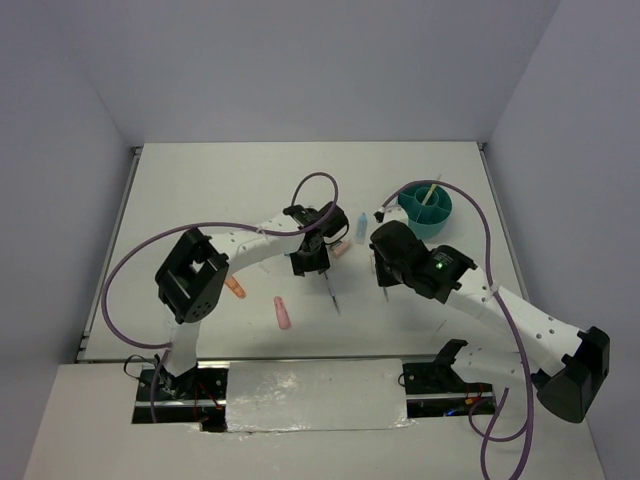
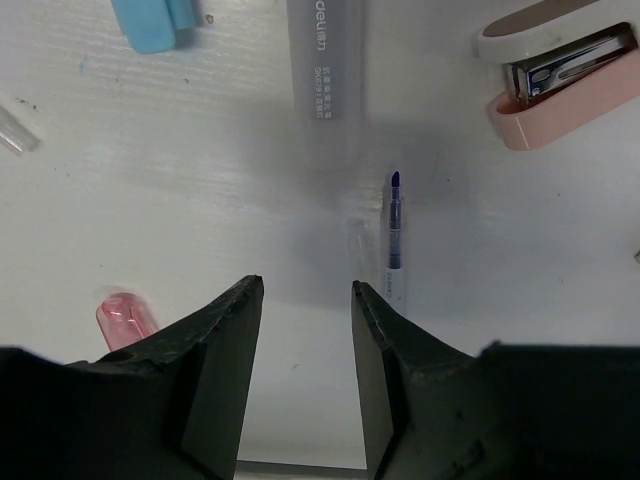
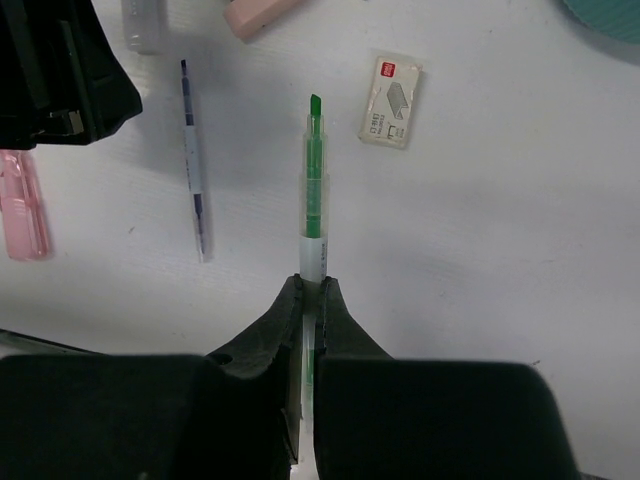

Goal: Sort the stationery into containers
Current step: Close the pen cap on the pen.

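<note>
The right gripper [image 3: 312,287] stood clamped on the thin green clear-barrelled pen [image 3: 314,170], long axis toward 12 o'clock. The round teal plastic organiser [image 3: 615,12] lay between 1 and 2 o'clock. The left gripper [image 2: 307,290] stood half open, empty.

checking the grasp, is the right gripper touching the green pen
Touching. The right wrist view shows the right gripper shut on the green pen, with both fingers pressed against its barrel.

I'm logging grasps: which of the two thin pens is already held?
The green-tipped pen, pinched between the right gripper's shut fingers; the blue-ink pen lies free on the table beside it.
</note>
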{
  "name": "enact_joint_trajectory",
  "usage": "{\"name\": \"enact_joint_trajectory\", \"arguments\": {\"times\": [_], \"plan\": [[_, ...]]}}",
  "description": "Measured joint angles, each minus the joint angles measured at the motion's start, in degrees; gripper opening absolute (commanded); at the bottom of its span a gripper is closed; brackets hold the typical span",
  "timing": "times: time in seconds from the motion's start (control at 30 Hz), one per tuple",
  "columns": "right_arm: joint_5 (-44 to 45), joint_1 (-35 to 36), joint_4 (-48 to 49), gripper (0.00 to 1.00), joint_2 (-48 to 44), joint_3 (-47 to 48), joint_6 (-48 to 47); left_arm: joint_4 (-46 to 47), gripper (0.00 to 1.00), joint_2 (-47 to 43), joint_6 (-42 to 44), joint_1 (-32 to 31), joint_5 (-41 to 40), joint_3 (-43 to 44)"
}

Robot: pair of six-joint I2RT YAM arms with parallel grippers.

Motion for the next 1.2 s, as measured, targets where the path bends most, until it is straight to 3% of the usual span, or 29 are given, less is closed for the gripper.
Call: {"name": "enact_joint_trajectory", "arguments": {"times": [0.53,0.77,1.2], "plan": [[-0.57,-0.04,-0.11,0.00,-1.18,-1.09,-1.38,3.78,0.54,2.12,-2.95,-0.42,2.78,-0.02],[-1.18,-0.04,-0.04,0.00,-1.22,-1.20,-2.23,4.96,0.46,2.36,-4.09,-0.44,2.95,-0.17],[-1.95,-0.57,1.18,0.00,-1.25,-2.38,-2.86,4.96,0.42,3.15,-4.11,-0.44,2.99,-0.24]]}}
